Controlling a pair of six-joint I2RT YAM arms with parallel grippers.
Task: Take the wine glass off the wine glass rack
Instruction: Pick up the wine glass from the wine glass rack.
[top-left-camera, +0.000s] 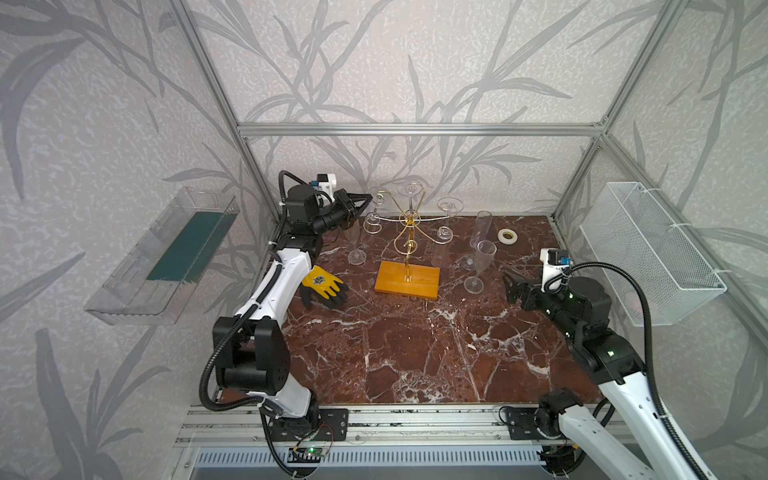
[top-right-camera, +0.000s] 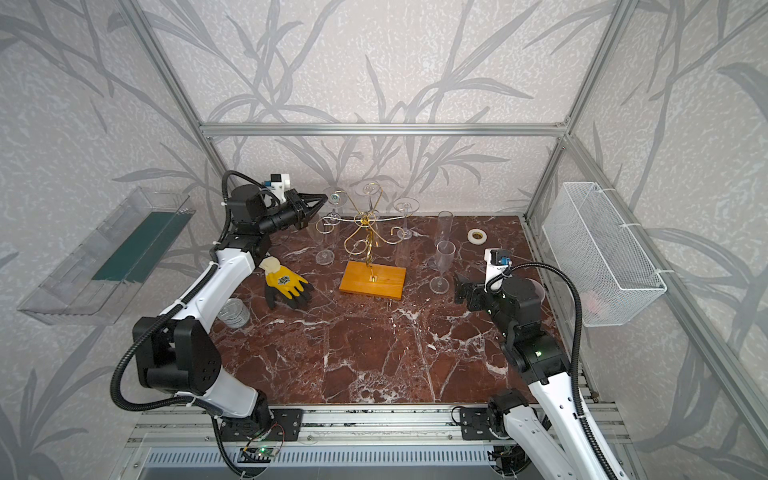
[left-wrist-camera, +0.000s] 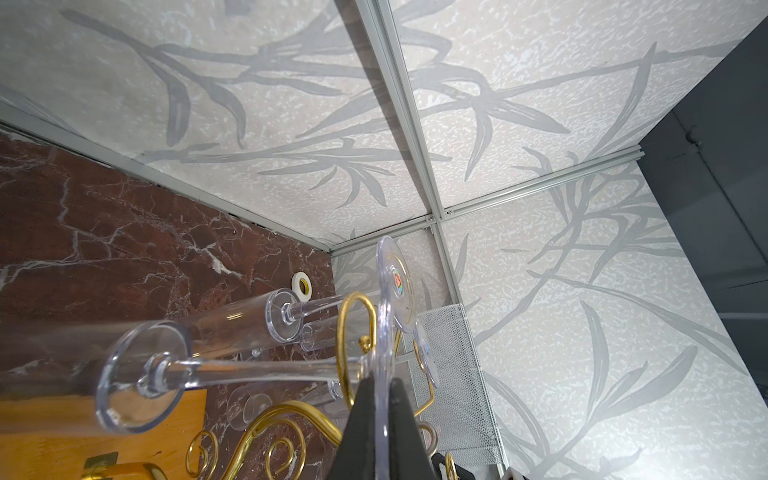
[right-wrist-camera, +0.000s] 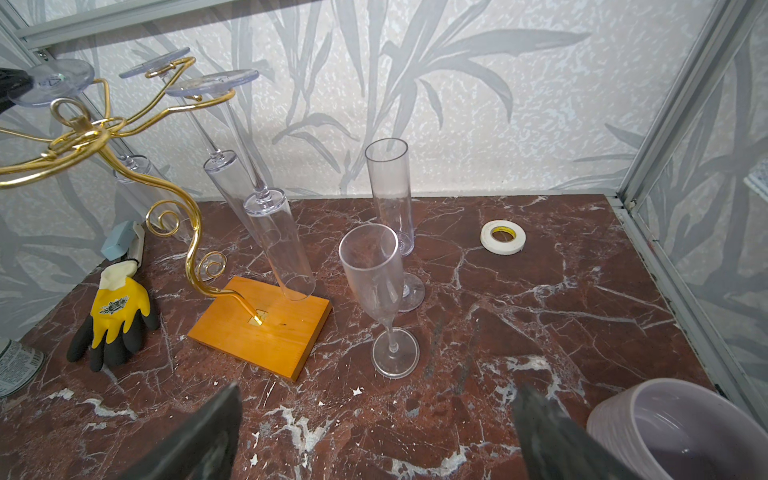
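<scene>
The wine glass rack (top-left-camera: 409, 226) is a gold wire stand on an orange wooden base (top-left-camera: 408, 279), standing at the back middle in both top views (top-right-camera: 368, 232). Clear wine glasses hang from it upside down by their feet. My left gripper (top-left-camera: 368, 199) is shut on the foot of the leftmost hanging wine glass (top-left-camera: 379, 196). In the left wrist view the black fingers (left-wrist-camera: 360, 419) clamp the foot's edge, and the stem (left-wrist-camera: 270, 368) runs away from them through a gold arm (left-wrist-camera: 353, 328). My right gripper (top-left-camera: 509, 286) is open high over the table, with nothing between its fingers (right-wrist-camera: 199, 436).
Two flutes (top-left-camera: 478, 266) stand right of the rack and one (top-left-camera: 356, 249) stands left of it. A tape roll (top-left-camera: 508, 236) lies at the back right and a yellow-black glove (top-left-camera: 324, 286) at the left. A mauve cup (right-wrist-camera: 681, 432) is beside my right gripper. A mesh basket (top-left-camera: 648, 249) hangs on the right wall.
</scene>
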